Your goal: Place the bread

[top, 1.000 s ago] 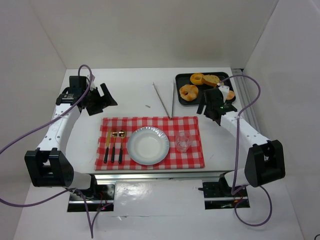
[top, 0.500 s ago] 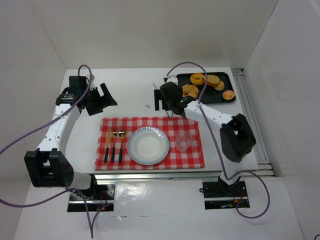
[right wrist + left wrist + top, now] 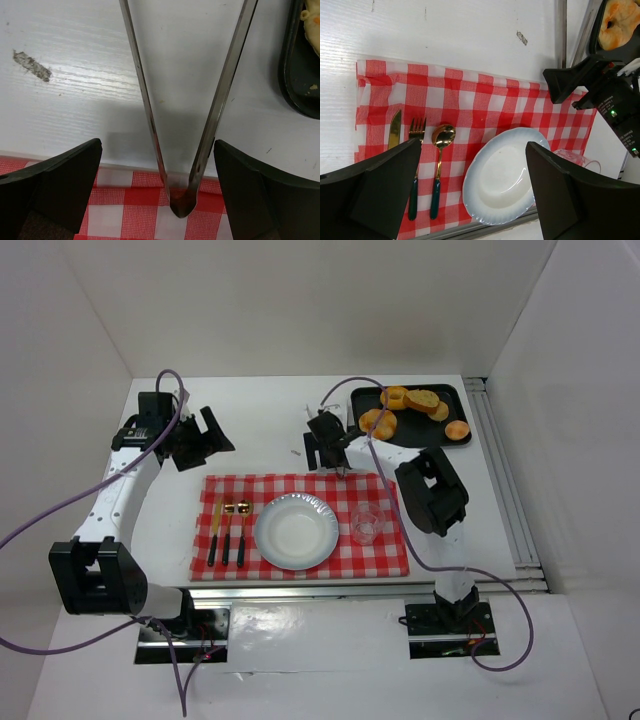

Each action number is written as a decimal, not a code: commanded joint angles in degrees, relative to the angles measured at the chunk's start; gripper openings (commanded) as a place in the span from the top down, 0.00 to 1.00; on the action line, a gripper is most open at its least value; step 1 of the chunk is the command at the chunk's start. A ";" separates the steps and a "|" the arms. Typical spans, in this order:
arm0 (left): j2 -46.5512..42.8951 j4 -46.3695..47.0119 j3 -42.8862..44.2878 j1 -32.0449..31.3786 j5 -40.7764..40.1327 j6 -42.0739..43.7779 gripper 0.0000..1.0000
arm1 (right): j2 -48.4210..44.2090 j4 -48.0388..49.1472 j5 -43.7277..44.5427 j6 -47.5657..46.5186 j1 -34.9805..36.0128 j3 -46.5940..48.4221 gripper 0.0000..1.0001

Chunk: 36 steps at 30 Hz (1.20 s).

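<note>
Several pieces of bread lie on a black tray at the back right. A white plate sits on the red checked cloth. Metal tongs lie on the table, their hinged end on the cloth's far edge. My right gripper is open and low, one finger on each side of that end, not touching it. From above, the right gripper sits left of the tray. My left gripper hangs open and empty at the back left. It looks down on the plate.
A knife, fork and spoon lie left of the plate. A clear glass stands to its right. The tray's edge and a piece of bread show at the right in the right wrist view. White walls enclose the table.
My right arm has swung left from the bread tray to the tongs and come down over their hinged end. The left arm has stayed still.
</note>
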 commanded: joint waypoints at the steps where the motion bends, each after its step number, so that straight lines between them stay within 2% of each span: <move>1: 0.36 1.00 0.55 0.42 -0.05 0.60 0.01 | 1.63 -0.58 2.40 -0.02 -0.98 2.97 0.00; 13: 0.89 1.00 1.60 0.42 -0.67 1.13 0.01 | 10.24 8.92 -3.39 -2.30 -5.38 8.67 0.01; 15: 0.89 0.47 1.60 0.42 -0.67 1.13 0.01 | 11.39 8.92 -4.10 -3.09 -5.38 9.74 0.09; 19: 0.89 0.47 2.13 0.42 -0.67 1.13 0.01 | 12.18 9.63 -4.20 -3.62 -4.86 11.75 0.35; 20: 0.89 0.47 2.65 0.42 -0.67 1.13 0.01 | 11.66 9.63 -4.19 -3.63 -4.85 12.28 0.48; 21: 0.89 0.47 2.65 0.42 -0.67 1.13 0.01 | 11.05 9.63 -3.50 -3.63 -4.33 12.29 0.52; 22: 0.89 0.47 2.65 0.42 -0.67 1.13 0.01 | 9.04 10.84 -4.01 -4.32 -4.33 11.51 0.61; 23: 0.89 0.47 2.65 0.42 -0.67 1.13 0.01 | 7.80 11.38 -4.02 -4.33 -4.33 10.89 0.63; 29: -0.25 0.47 2.65 0.42 -1.20 1.13 0.01 | -5.97 12.00 -6.20 -3.80 -4.33 5.80 0.63; 33: -0.25 0.47 2.65 0.42 -1.20 1.13 0.01 | -14.17 5.17 -11.47 -1.00 -8.45 3.42 0.63; 36: -0.25 0.47 2.13 0.42 -0.67 1.13 0.01 | -20.93 2.34 -16.14 0.77 -13.37 -1.93 0.63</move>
